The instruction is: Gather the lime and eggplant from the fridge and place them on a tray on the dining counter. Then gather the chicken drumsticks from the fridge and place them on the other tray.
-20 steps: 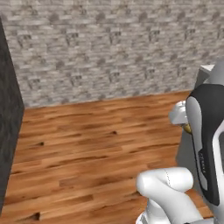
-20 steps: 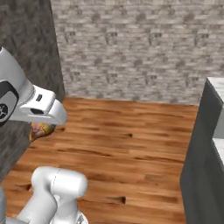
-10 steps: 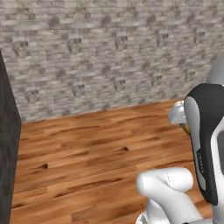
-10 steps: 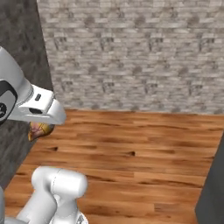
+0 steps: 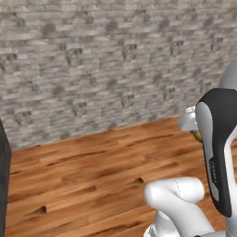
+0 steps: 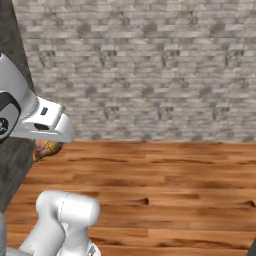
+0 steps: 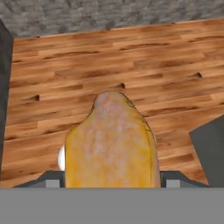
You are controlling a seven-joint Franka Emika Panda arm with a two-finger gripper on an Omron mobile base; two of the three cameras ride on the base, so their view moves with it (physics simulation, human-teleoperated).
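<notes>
The gripper holds a chicken drumstick (golden-brown) between its fingers, wooden floor at 12 o'clock.

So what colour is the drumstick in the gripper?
Golden yellow-orange with pale mottling; the chicken drumstick shows best in the hand view.

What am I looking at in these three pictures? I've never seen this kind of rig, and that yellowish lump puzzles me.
This is a rendered white robot arm on a driving base. Two pictures come from cameras on the base, behind the arm to its left and right; they face a stone wall and a wooden floor. The third looks along the gripper from the hand. The lump is a chicken drumstick, golden-brown, held between the fingers and carried above the floor. It also peeks out beside the arm in the right base picture.
</notes>
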